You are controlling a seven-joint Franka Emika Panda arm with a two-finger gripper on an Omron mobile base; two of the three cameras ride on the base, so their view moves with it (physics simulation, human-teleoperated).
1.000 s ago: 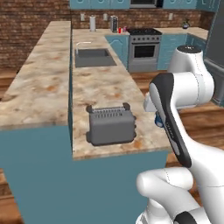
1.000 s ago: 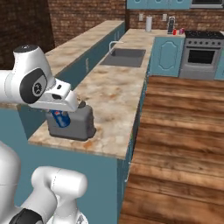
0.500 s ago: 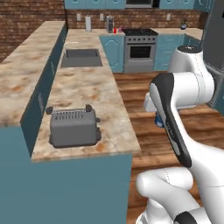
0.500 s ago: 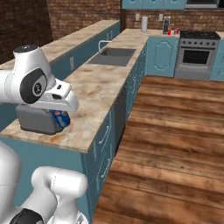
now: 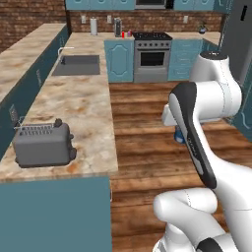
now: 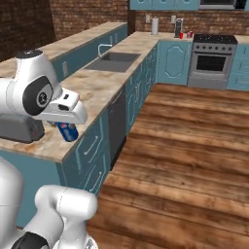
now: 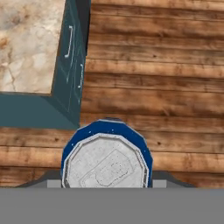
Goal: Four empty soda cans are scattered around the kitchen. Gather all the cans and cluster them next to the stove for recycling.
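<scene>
My fingers (image 7: 107, 183) are clenched around the blue soda can (image 7: 107, 157) (silver top facing me), held in the air above the wooden floor (image 7: 153, 87). The table (image 7: 26, 43) lies off to one side; the stove (image 6: 210, 61) stands far ahead.

The blue soda can (image 7: 106, 151) has a glossy painted wall and a matt grey metal lid. The mottled beige stone bench (image 5: 78, 106) is polished and smooth, set on teal painted cabinet fronts (image 6: 95, 148) with a satin finish. The brown plank floor (image 6: 189, 146) is wood with visible grain. The grey toaster (image 5: 42, 145) looks like brushed metal. The steel stove (image 5: 151, 54) has a black glass top. The brick back wall (image 6: 80, 17) is rough.
</scene>
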